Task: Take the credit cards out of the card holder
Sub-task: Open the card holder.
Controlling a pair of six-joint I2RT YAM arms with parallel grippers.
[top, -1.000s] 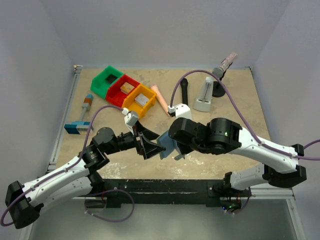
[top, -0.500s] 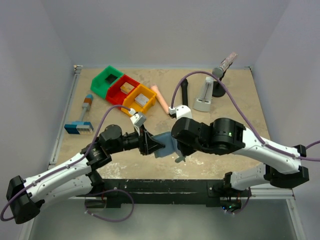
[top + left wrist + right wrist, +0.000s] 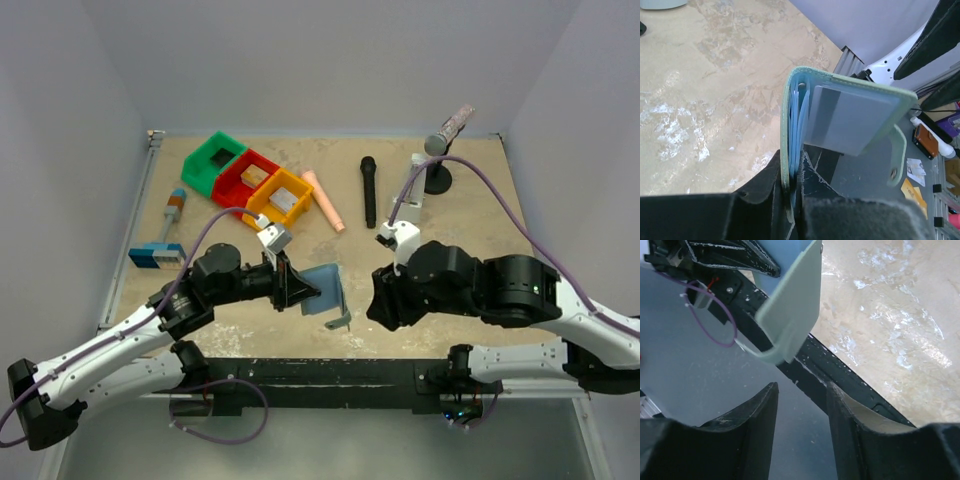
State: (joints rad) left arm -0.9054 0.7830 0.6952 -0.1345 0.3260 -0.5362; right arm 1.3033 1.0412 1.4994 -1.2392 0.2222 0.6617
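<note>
The left gripper [image 3: 794, 186] is clamping the pale teal-blue plastic bifold card holder [image 3: 786, 140], offering its silvery-grey rectangular credit card [image 3: 850, 122] to the half-open, empty right gripper [image 3: 801, 390] at three o'clock.

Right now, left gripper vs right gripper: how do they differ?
Left gripper is shut on the card holder, pinching it by the edge away from the spine; right gripper is open, nothing between its fingers. Left holds the holder upright; right sits short of its flap, not touching. Both have black fingers and face the holder.
</note>
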